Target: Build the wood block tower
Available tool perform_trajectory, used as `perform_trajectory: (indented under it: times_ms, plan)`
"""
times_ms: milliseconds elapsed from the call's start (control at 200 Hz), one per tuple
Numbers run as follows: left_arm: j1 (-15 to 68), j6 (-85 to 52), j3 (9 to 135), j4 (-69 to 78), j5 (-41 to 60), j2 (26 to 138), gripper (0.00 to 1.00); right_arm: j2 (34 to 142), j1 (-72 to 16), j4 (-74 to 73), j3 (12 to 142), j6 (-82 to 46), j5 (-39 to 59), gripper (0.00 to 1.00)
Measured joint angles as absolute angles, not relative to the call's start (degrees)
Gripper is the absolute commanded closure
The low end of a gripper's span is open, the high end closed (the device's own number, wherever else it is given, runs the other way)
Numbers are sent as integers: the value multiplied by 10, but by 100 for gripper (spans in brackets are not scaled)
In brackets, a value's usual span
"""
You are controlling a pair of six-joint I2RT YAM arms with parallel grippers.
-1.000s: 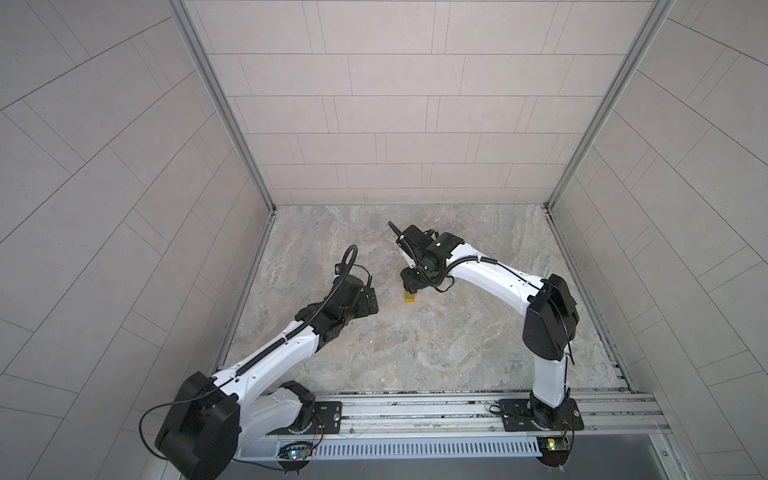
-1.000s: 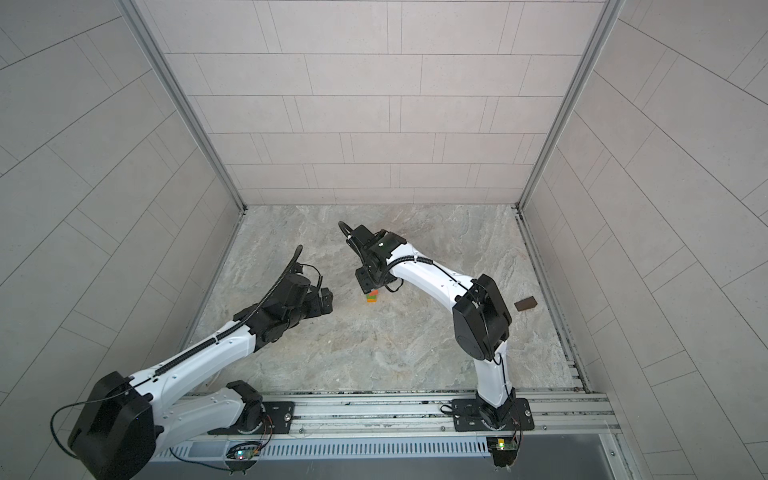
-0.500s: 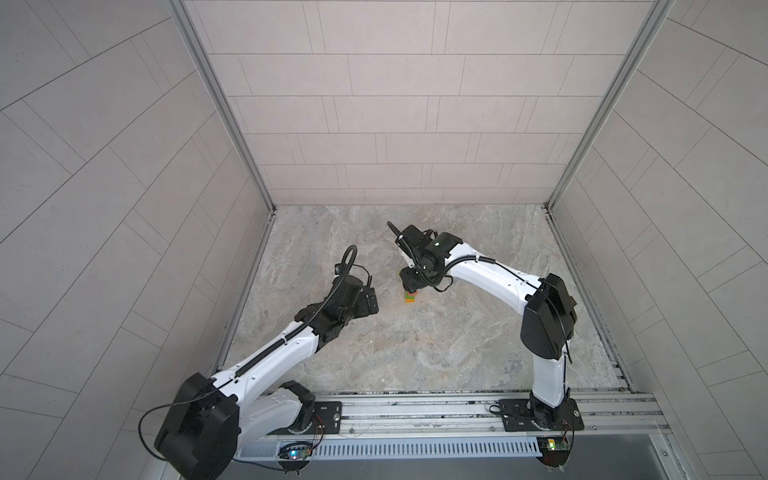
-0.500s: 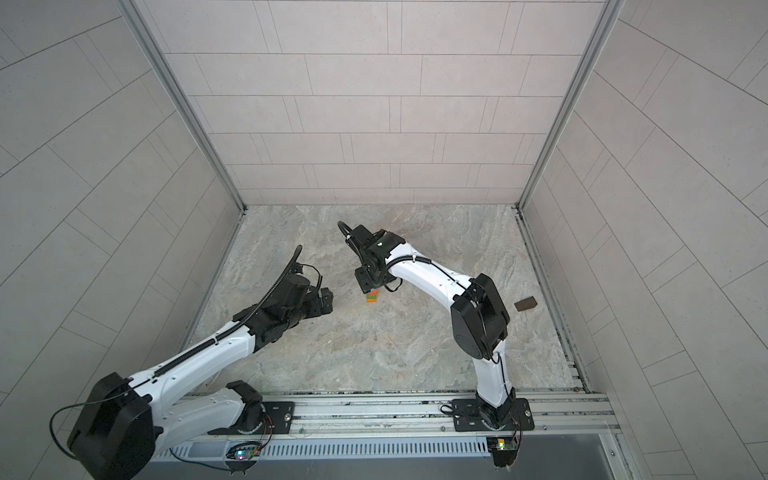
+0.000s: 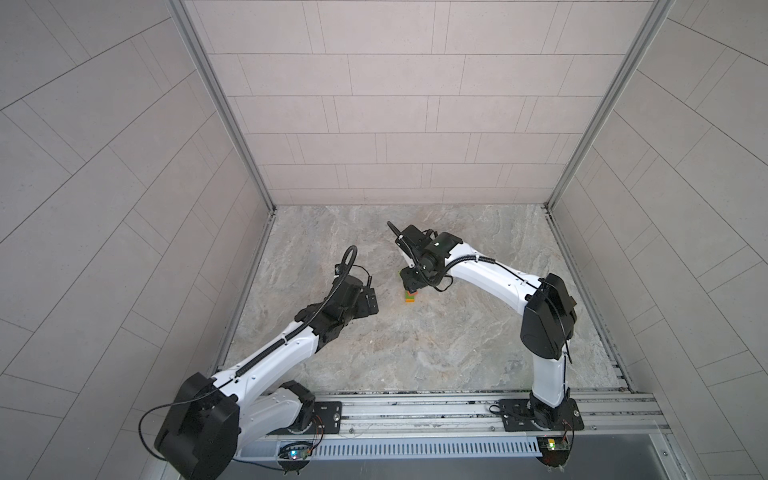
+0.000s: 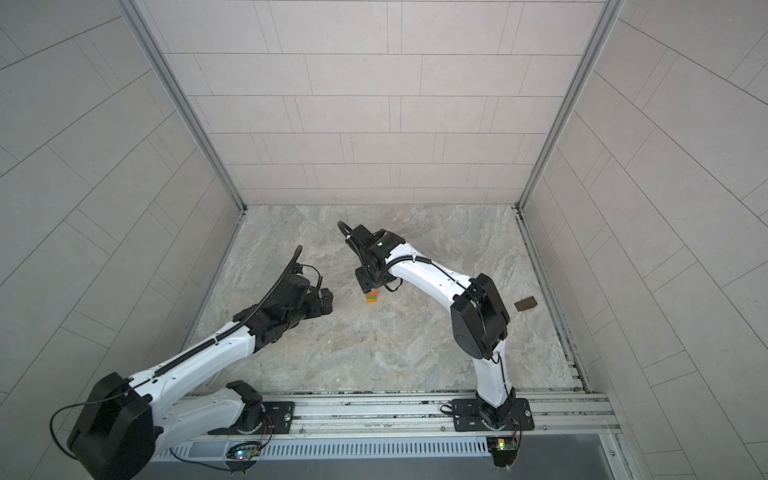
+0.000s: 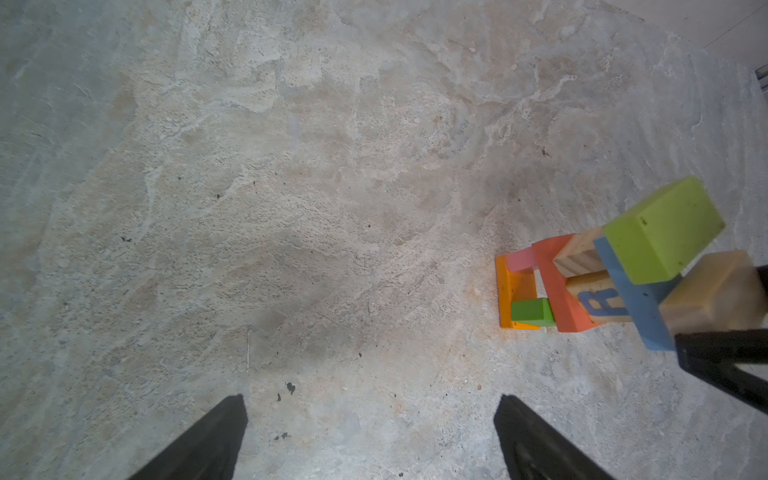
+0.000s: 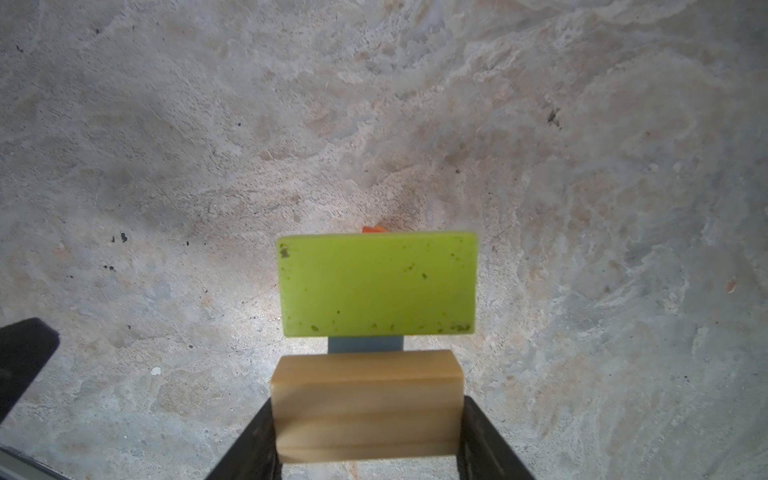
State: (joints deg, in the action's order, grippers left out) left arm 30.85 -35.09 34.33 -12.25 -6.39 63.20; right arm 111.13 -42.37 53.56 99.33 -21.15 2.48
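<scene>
Nothing has shifted in the last second, folks: left tool [image 5: 368, 305] and right tool [image 5: 409, 284] hold exactly where they were above the marble worktop [image 5: 415, 365]. Left tool is spread wide and empty, off to one side of the tower [image 5: 410, 296] standing mid-worktop. Right tool is over the stack's top, jaws partway in and clamped on a plain tan block [image 8: 368, 405], just beside the lime block [image 8: 376, 284] above the blue plank [image 7: 636, 307]. Touching down? Can't tell. One cube [image 7: 602, 305] reads a blue R. Below sit a red plank [image 7: 557, 286], an orange base [image 7: 509, 291], a pink block [image 7: 521, 259] and a green block [image 7: 532, 311]. Well apart lies a dark brown block [image 6: 525, 304].
</scene>
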Motion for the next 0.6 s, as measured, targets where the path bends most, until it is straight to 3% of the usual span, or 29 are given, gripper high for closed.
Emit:
perform_trajectory:
  times_ms: [595]
  plan:
    - [307, -351, 341, -118, -54, 632, 0, 1111, -424, 534, 993, -204, 25, 29]
